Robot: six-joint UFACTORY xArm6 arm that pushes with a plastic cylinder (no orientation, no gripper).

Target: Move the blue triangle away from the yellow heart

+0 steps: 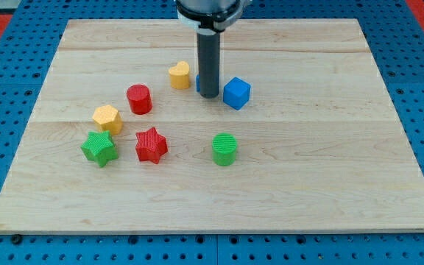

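Note:
The yellow heart [179, 74] lies on the wooden board [330, 147], above the middle. Just to its right a sliver of a blue block [198, 83] shows at the rod's left edge; the rod hides the rest, so its triangle shape cannot be made out. My tip [209, 96] rests on the board right in front of this blue block, between the yellow heart and a blue cube [236, 93]. The cube sits close to the tip's right side.
A red cylinder [139, 99], a yellow hexagon [107, 118], a green star [99, 148] and a red star [151, 144] lie left of the middle. A green cylinder [224, 149] stands below the tip. Blue pegboard surrounds the board.

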